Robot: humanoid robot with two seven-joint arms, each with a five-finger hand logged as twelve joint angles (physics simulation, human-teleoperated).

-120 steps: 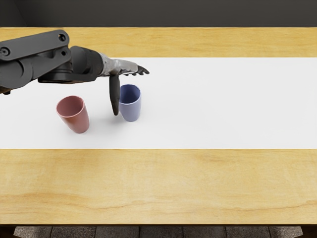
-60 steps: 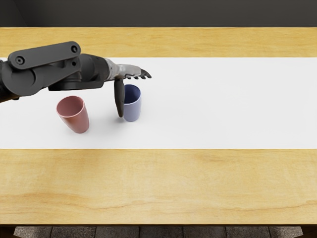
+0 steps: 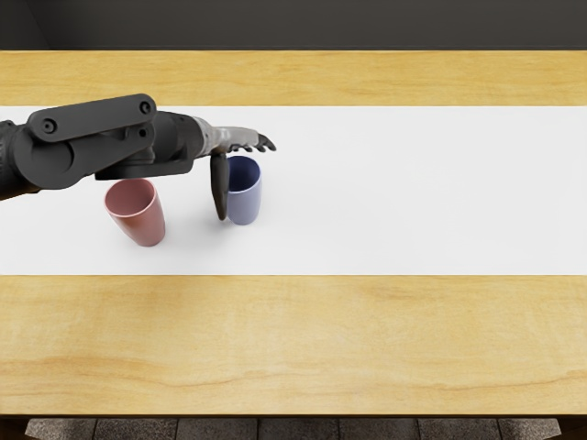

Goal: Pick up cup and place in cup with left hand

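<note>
Blue-violet cup (image 3: pixel 244 203), darker blue inside; pinkish-red cup (image 3: pixel 145 226) to its left; plain white strip (image 3: pixel 394 192) beneath it; yellowish wood-grained table (image 3: pixel 312 339) beyond the strip's edges.

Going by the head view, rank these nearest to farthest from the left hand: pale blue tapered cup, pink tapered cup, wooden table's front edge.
1. Blue cup, partly behind the left hand
2. Pink cup, farther left
3. Table's front edge, picture's bottom

Cup (image 3: pixel 142 220) left of other cup (image 3: pixel 245 203); mat (image 3: pixel 413 192) beneath.

Smooth, pale-grained wood tabletop (image 3: pixel 303 339); matt white strip (image 3: pixel 413 192).
</note>
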